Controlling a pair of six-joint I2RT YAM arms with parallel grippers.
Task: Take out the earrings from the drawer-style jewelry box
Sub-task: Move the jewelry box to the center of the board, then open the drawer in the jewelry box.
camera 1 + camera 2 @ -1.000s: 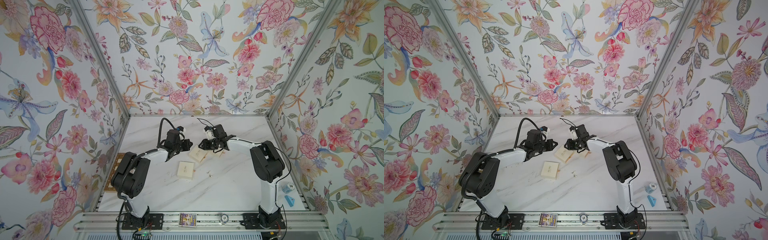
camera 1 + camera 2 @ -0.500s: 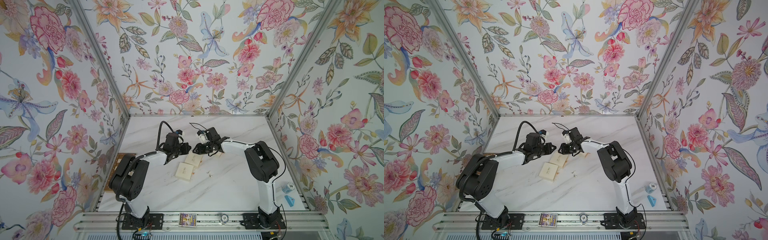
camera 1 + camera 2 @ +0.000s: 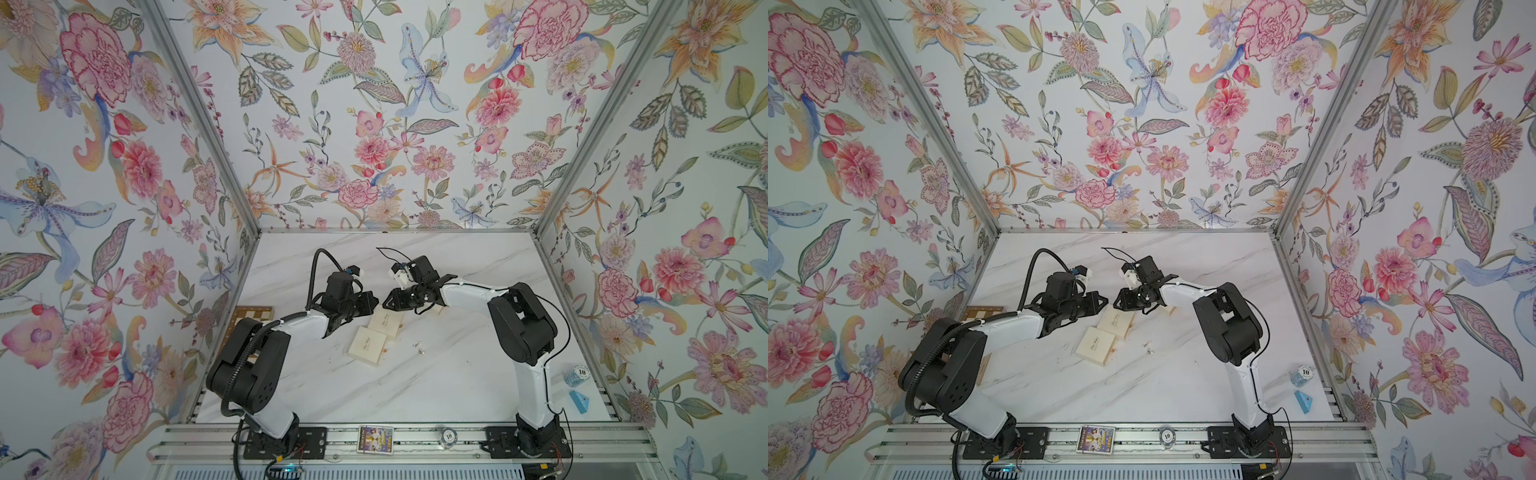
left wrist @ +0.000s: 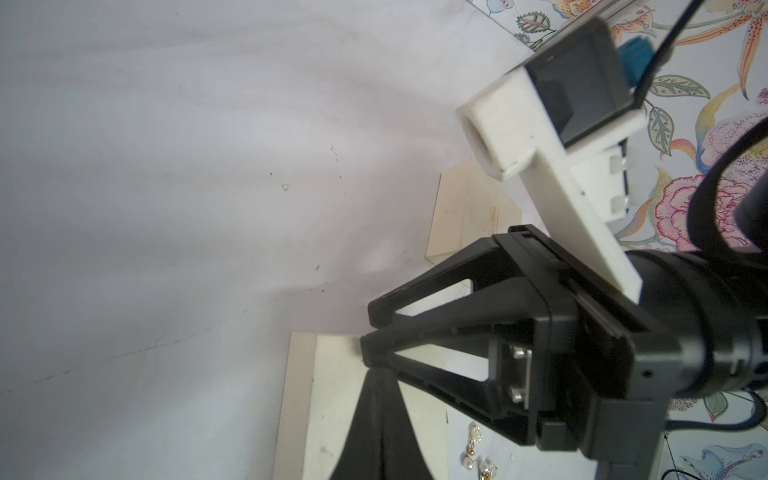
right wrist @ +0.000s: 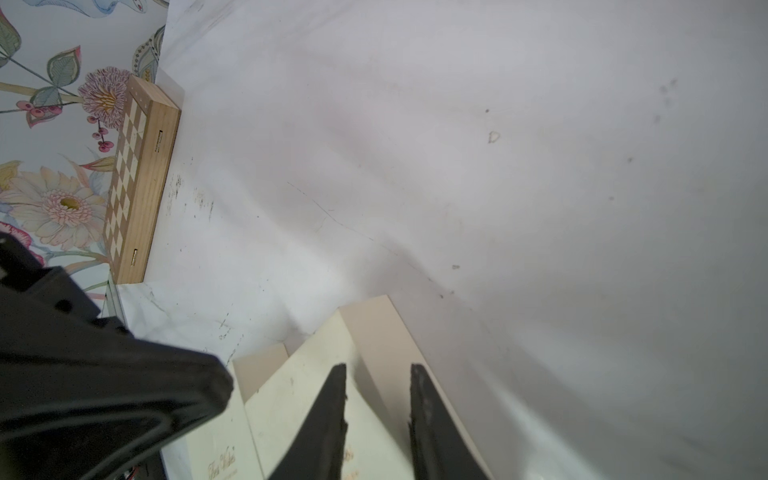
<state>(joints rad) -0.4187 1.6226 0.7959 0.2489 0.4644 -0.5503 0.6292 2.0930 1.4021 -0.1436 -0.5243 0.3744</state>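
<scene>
Two cream jewelry boxes lie side by side mid-table in both top views, the farther one (image 3: pixel 388 323) and the nearer one (image 3: pixel 368 347). A third cream piece (image 3: pixel 436 309) lies behind the right arm. The earrings (image 3: pixel 419 347), tiny pearl-and-gold pieces, lie loose on the marble right of the boxes (image 3: pixel 1147 348) and show in the left wrist view (image 4: pixel 598 436). My left gripper (image 3: pixel 376 304) is shut with nothing in it, its tip (image 4: pixel 374 374) over the farther box's top (image 4: pixel 332 395). My right gripper (image 3: pixel 385 303) faces it, narrowly open (image 5: pixel 378 368), jaws astride that box's edge (image 5: pixel 365 332).
A wooden chessboard box (image 3: pixel 253 311) sits against the left wall, also in the right wrist view (image 5: pixel 137 178). A poker chip stack (image 3: pixel 577 372) and a blue wedge (image 3: pixel 579 402) lie at the front right. A card pack (image 3: pixel 376 438) and a chip (image 3: pixel 449 435) rest on the front rail.
My right gripper has swung left until its tips nearly meet the left gripper's. The farther cream box has slid a little toward the nearer one. Jaw openings look unchanged.
</scene>
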